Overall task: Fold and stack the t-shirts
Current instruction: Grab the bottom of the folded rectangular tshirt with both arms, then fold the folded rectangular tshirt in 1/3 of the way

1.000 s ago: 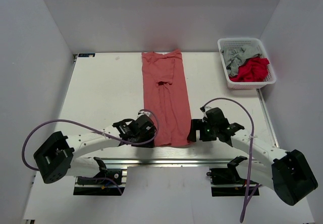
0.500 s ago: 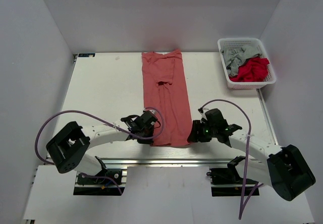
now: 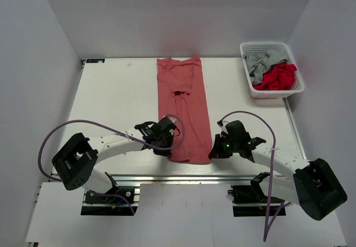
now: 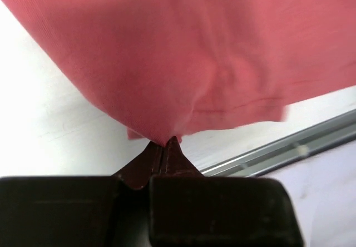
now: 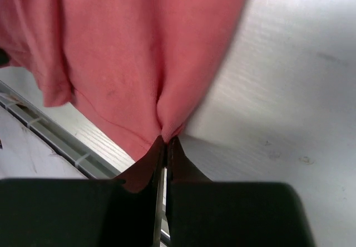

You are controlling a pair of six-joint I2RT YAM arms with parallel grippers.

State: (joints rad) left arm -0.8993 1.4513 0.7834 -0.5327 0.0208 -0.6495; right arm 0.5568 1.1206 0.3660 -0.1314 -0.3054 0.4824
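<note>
Shirt: the salmon t-shirt (image 3: 183, 110) lies flat on the worktop (image 3: 117, 97), narrowed into a long strip.
Long axis: runs straight away from the arm bases, neck end at the far edge, hem at the near edge.
Left fingers (image 4: 156, 163): closed, pinching the hem's near-left corner; the cloth puckers into the tips.
Right fingers (image 5: 150, 163): closed, pinching the near-right corner in the same way.
Key relation: both arms hold the near end, one at each corner, and the whole strip stretches away from them; neither arm is nearer the neck end.
Likely next move: carry the hem away along that axis toward the neck, both corners level so the fold stays square.
Elsewhere: the basket (image 3: 275, 93) at far right holds a grey garment (image 3: 261, 60) and a red garment (image 3: 278, 77), well apart from the strip.
</note>
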